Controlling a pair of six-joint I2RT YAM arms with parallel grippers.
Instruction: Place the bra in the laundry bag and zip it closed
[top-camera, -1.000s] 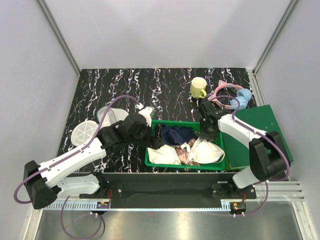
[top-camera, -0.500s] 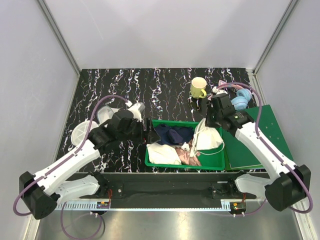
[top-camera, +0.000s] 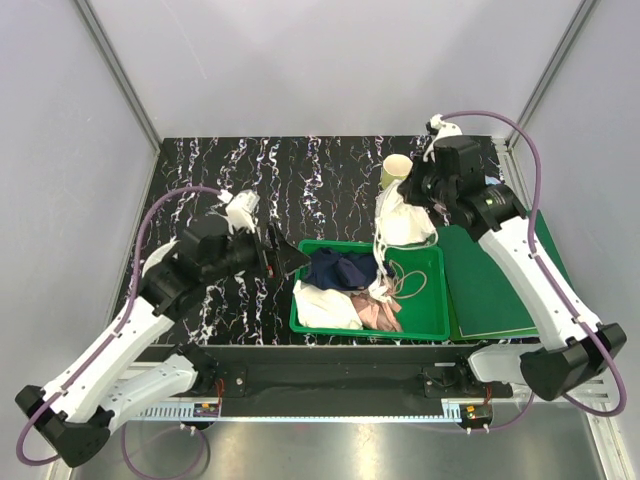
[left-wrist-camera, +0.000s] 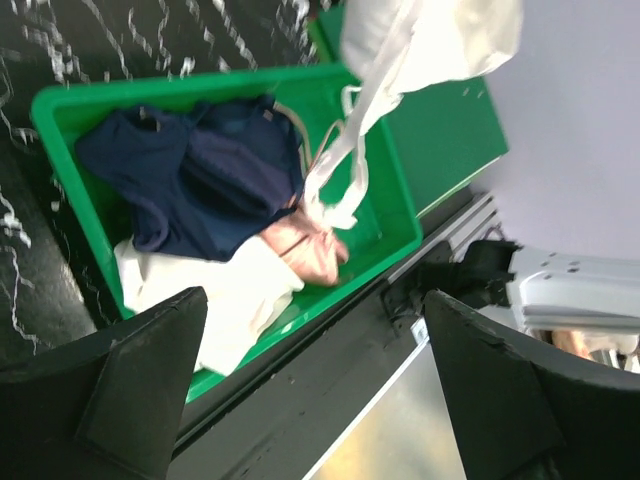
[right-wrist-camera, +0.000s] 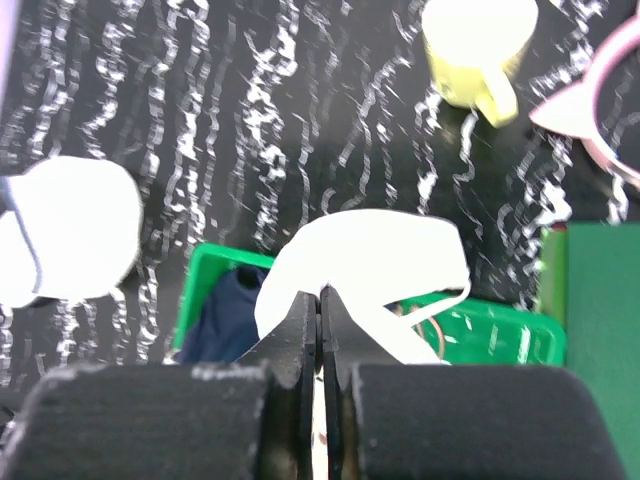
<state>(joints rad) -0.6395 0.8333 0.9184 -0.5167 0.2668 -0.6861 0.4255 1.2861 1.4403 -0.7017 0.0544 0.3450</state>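
My right gripper (top-camera: 415, 197) is shut on the cream-white bra (top-camera: 403, 218) and holds it in the air above the far right corner of the green tray (top-camera: 432, 328). The bra's thin straps (top-camera: 383, 262) hang down into the tray. In the right wrist view the closed fingertips (right-wrist-camera: 320, 296) pinch the bra's edge (right-wrist-camera: 370, 255). My left gripper (top-camera: 284, 262) is open and empty at the tray's left end; the left wrist view shows its fingers (left-wrist-camera: 140, 390) wide apart, with the bra (left-wrist-camera: 430, 40) hanging at the top. The laundry bag is hidden under my left arm in the top view.
The tray holds a navy garment (top-camera: 345, 268), a flat cream cloth (top-camera: 325, 305) and a pink-beige garment (top-camera: 381, 316). A yellow mug (top-camera: 396, 172) stands just behind the bra. A dark green board (top-camera: 490, 285) lies to the right of the tray. A blurred white shape (right-wrist-camera: 65, 245) is left of the tray.
My right gripper has lifted the bra out of the tray, up and back toward the mug. My left arm has swung left and back, covering the laundry bag.
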